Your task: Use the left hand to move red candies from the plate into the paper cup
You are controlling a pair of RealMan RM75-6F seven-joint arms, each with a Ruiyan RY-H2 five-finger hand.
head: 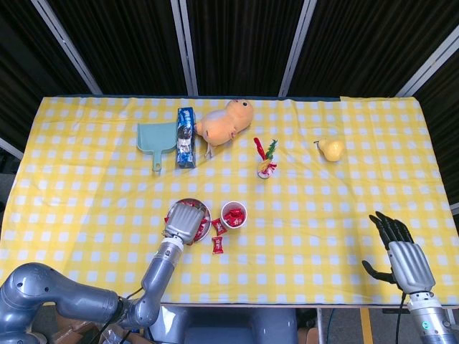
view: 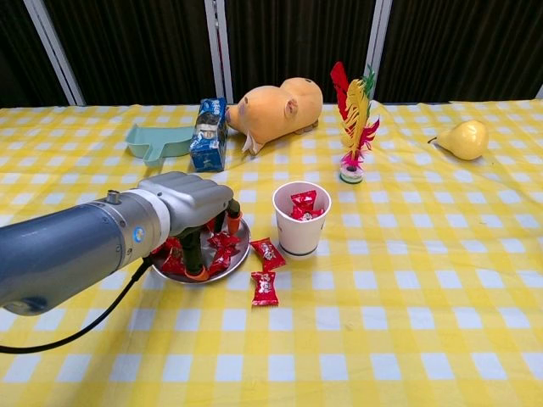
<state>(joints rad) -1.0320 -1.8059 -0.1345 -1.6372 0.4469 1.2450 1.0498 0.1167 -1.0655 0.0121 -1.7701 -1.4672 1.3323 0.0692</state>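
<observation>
A small metal plate (view: pixel 241 254) holds several red wrapped candies (view: pixel 219 247). My left hand (view: pixel 192 206) hangs over its near side, fingertips (view: pixel 198 271) down among the candies and spread; I see none lifted. From the head view the left hand (head: pixel 183 223) covers most of the plate (head: pixel 188 205). The white paper cup (view: pixel 300 229) stands just right of the plate with red candies (view: pixel 304 205) inside. Two loose candies (view: pixel 265 288) lie on the cloth before the cup. My right hand (head: pixel 401 258) hovers open at the near right edge, far from everything.
At the back lie a teal dustpan (view: pixel 157 141), a blue carton (view: pixel 207 134) and an orange plush toy (view: pixel 276 108). A feather shuttlecock (view: pixel 353 119) stands behind the cup, with a yellow pear (view: pixel 463 139) at the far right.
</observation>
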